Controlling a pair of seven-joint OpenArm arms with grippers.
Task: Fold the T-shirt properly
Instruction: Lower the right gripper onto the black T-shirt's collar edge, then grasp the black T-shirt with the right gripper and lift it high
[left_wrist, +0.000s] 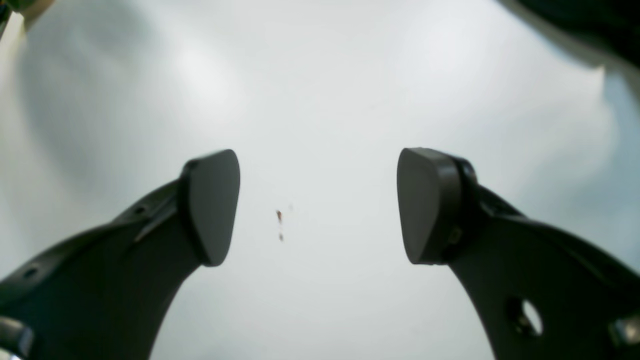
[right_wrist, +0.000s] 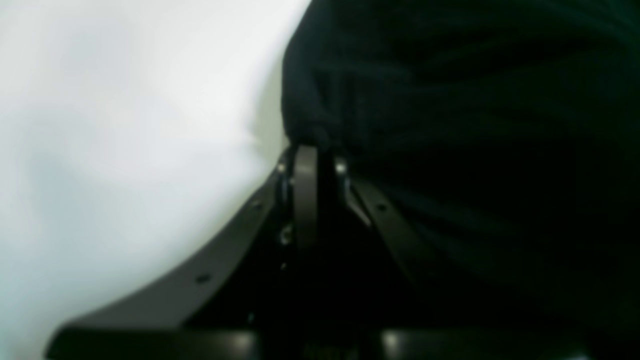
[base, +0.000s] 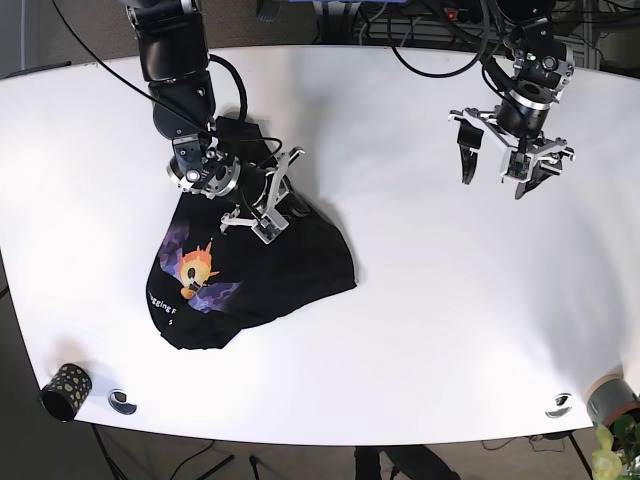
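Black T-shirt (base: 255, 265) lies bunched on counter (base: 420, 340), left in base view. Right tool (right_wrist: 312, 150) clamped on its edge; left tool (left_wrist: 317, 205) wide, empty (well apart). Fabric's limp, probably best pinched at corners.

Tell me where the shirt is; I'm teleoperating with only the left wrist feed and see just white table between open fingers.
Observer: The shirt lies across the table from you, under the right arm.
Operator: Is the right gripper on it?
Observer: Yes, the right gripper is shut on the shirt's edge.
Operator: Is it flat?
Observer: No, it is bunched, print up.
Operator: And my gripper?
Observer: The left gripper hangs open over bare table.
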